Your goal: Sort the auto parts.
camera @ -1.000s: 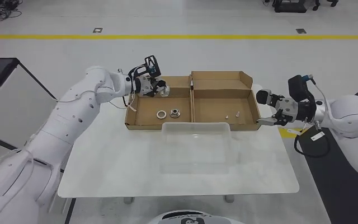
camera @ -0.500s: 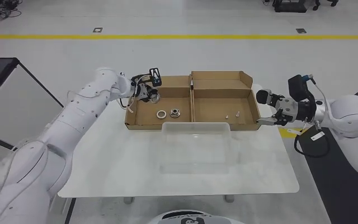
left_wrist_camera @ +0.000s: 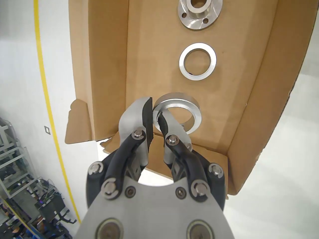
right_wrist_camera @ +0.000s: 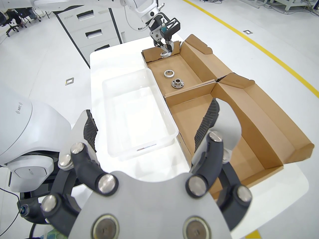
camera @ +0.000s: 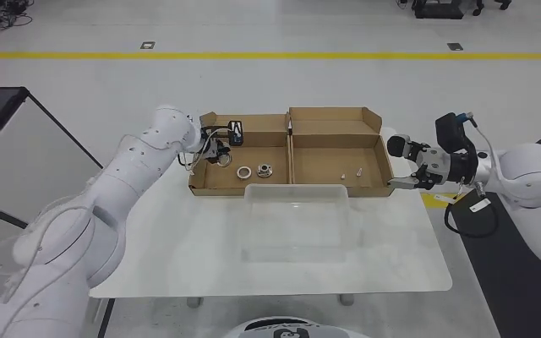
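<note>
My left gripper [left_wrist_camera: 155,120] is shut on the rim of a thick metal ring [left_wrist_camera: 179,108], held low inside the left cardboard box [left_wrist_camera: 104,50] near its end wall. The same gripper [camera: 221,157] sits at that box's left end in the top view. Farther along the box floor lie a flat metal ring [left_wrist_camera: 197,60] and a flanged hub [left_wrist_camera: 200,5]; both also appear as the ring [camera: 243,171] and hub [camera: 265,170]. My right gripper [right_wrist_camera: 152,123] is open and empty, beyond the right box's [camera: 334,160] far end [camera: 404,166].
A clear plastic bin [camera: 296,221] stands on the white table [camera: 169,253] in front of the two boxes. Two small metal pieces [camera: 351,174] lie in the right box. Upright box flaps rise along the back.
My left gripper has swung left and down into the left end of the left box, carrying the thick ring. The right arm has stayed put.
</note>
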Robot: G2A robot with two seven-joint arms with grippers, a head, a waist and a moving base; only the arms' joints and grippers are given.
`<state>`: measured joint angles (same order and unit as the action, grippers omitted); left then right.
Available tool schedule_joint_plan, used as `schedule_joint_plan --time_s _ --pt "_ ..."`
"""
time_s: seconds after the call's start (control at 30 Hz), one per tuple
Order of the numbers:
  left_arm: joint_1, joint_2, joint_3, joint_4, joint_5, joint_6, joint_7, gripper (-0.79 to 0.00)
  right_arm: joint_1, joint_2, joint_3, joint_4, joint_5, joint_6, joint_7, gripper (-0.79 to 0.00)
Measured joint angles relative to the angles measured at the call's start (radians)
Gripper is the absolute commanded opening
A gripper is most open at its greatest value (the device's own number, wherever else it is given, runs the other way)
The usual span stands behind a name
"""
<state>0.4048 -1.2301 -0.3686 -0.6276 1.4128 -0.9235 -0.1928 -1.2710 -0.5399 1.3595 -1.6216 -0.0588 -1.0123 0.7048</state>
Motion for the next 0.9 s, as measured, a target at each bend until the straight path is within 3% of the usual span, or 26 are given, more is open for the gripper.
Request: schedule_joint_plan --time_s 0.3,0.7,0.77,0.83,0.9 --pt "-0.005 -0.059 0.038 0.109 0.071 0.015 0.090 -0.785 0.000 0.000 0.000 0.000 0.000 0.000 0.000 0.000" --pt "-0.003 -0.110 0.074 0.218 0.167 0.053 0.194 -0.785 0.000 0.000 0.000 0.000 0.000 0.000 0.000 0.000" --pt "-0.001 -0.117 0.077 0.228 0.175 0.057 0.203 -0.748 0.000 0.000 0.000 0.000 0.000 0.000 0.000 0.000" --pt "0.000 -0.124 0.080 0.239 0.183 0.055 0.208 -0.625 0.000 0.000 0.000 0.000 0.000 0.000 0.000 0.000" --pt "0.000 -0.132 0.082 0.251 0.187 0.051 0.209 -0.573 0.000 0.000 0.000 0.000 0.000 0.000 0.000 0.000"
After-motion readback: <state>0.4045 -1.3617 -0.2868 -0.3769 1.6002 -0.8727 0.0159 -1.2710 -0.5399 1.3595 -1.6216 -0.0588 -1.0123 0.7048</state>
